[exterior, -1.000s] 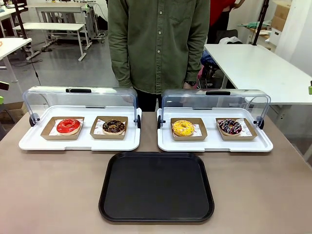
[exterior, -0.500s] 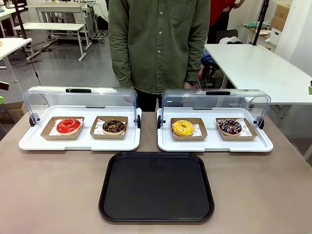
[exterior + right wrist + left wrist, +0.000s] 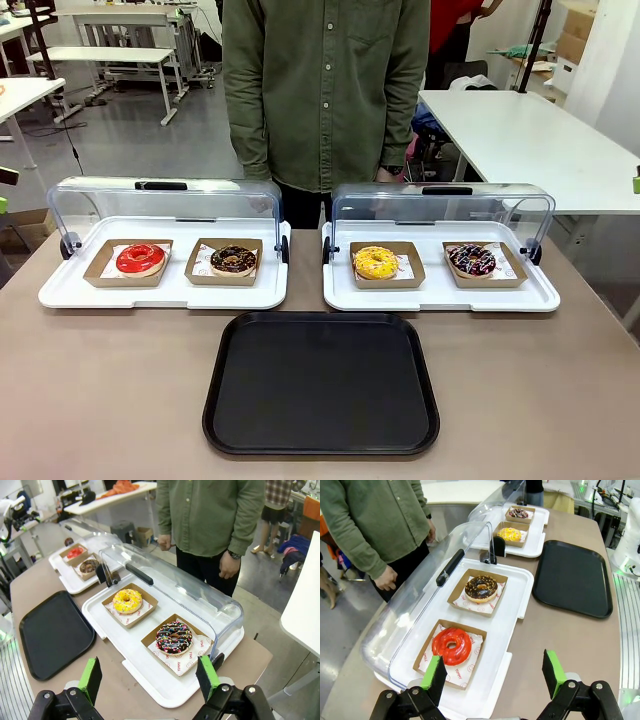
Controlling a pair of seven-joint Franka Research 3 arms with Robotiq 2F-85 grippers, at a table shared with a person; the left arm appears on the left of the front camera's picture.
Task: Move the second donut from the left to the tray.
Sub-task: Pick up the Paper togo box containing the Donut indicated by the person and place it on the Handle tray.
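Left tool (image 3: 494, 664) and right tool (image 3: 148, 667) gape wide; chocolate-glazed donut (image 3: 233, 259) sits in brown holder (image 3: 222, 279).

A brown table (image 3: 110, 390) carries a black tray (image 3: 320, 385) at the middle of its near edge. Just beyond it, apart, the left display tray (image 3: 160, 292) and the right display tray (image 3: 440, 297) sit side by side towards the far edge.

A lab or workshop: plain white tables (image 3: 530, 140) on a bare grey floor (image 3: 130, 135), cardboard boxes (image 3: 577, 30), donut display trays (image 3: 160, 292) on the worktop (image 3: 100, 390).
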